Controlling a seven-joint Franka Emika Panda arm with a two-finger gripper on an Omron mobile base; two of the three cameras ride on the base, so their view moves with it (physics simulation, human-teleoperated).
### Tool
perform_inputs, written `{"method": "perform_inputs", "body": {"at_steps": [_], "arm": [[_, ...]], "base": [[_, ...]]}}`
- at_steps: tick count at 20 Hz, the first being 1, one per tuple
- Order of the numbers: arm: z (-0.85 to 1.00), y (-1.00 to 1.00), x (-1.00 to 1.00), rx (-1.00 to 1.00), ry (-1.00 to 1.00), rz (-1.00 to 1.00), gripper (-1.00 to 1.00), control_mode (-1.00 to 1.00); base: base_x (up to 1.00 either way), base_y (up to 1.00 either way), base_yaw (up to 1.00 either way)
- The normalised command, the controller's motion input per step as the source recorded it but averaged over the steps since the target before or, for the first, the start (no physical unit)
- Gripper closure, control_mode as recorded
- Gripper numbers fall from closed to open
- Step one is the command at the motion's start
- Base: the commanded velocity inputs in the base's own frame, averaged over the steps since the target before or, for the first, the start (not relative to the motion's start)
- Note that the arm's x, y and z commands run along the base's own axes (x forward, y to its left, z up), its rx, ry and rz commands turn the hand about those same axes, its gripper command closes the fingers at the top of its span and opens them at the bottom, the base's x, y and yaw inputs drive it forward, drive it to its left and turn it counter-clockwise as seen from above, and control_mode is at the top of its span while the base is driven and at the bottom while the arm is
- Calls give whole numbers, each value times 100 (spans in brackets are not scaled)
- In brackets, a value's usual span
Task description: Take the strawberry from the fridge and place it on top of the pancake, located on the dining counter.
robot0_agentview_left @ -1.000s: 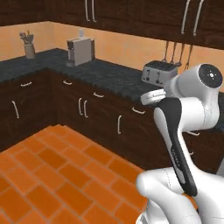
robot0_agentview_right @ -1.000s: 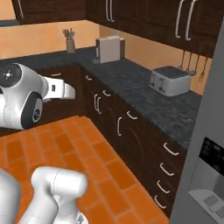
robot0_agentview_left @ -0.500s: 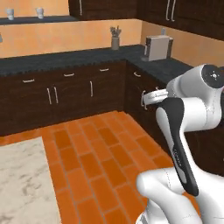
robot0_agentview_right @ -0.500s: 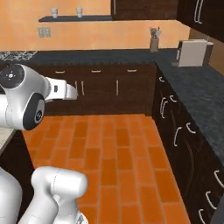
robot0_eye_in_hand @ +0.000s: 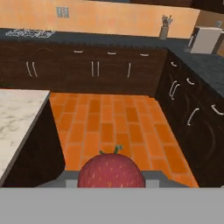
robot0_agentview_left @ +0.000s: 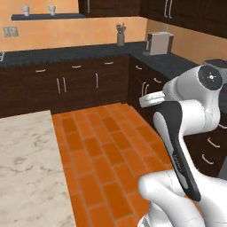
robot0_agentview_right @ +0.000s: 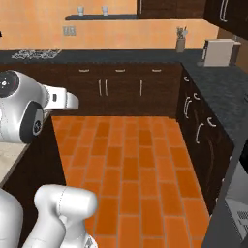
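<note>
A red strawberry [robot0_eye_in_hand: 111,172] with a small green stalk sits at the bottom of the hand view, and my gripper [robot0_eye_in_hand: 111,180] is shut on it, its tips showing on both sides of the berry. The light marble-veined dining counter [robot0_agentview_left: 26,155] lies at the left, and its corner [robot0_eye_in_hand: 17,109] is left of and ahead of the berry. The pancake is out of view. A sliver of the grey fridge [robot0_agentview_right: 231,213] shows at the lower right edge of the right base view. My arm's white wrist [robot0_agentview_left: 150,99] points over the floor.
Dark wood cabinets with dark granite tops [robot0_agentview_left: 75,51] run along the back wall and down the right side. On them stand a pale box appliance [robot0_agentview_left: 158,43] and a utensil pot [robot0_agentview_left: 120,37]. Orange brick floor [robot0_agentview_left: 106,146] separates cabinets and island.
The whole picture has swept sideways as the base turned: the toaster and fridge side slid off to the right, and the back wall and marble counter came in. The strawberry stays gripped.
</note>
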Motion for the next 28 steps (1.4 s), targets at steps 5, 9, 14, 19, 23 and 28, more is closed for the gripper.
{"method": "perform_inputs", "body": {"at_steps": [5, 9, 14, 19, 23, 28], "arm": [[0, 0, 0, 0, 0, 0, 100, 100], [0, 0, 0, 0, 0, 0, 100, 100], [0, 0, 0, 0, 0, 0, 100, 100], [0, 0, 0, 0, 0, 0, 100, 100], [0, 0, 0, 0, 0, 0, 100, 100], [0, 0, 0, 0, 0, 0, 100, 100]], "base": [[-100, 10, -36], [-100, 39, -11], [-100, 62, 0], [-100, 48, 0], [-100, 35, 0], [-100, 42, 0]]}}
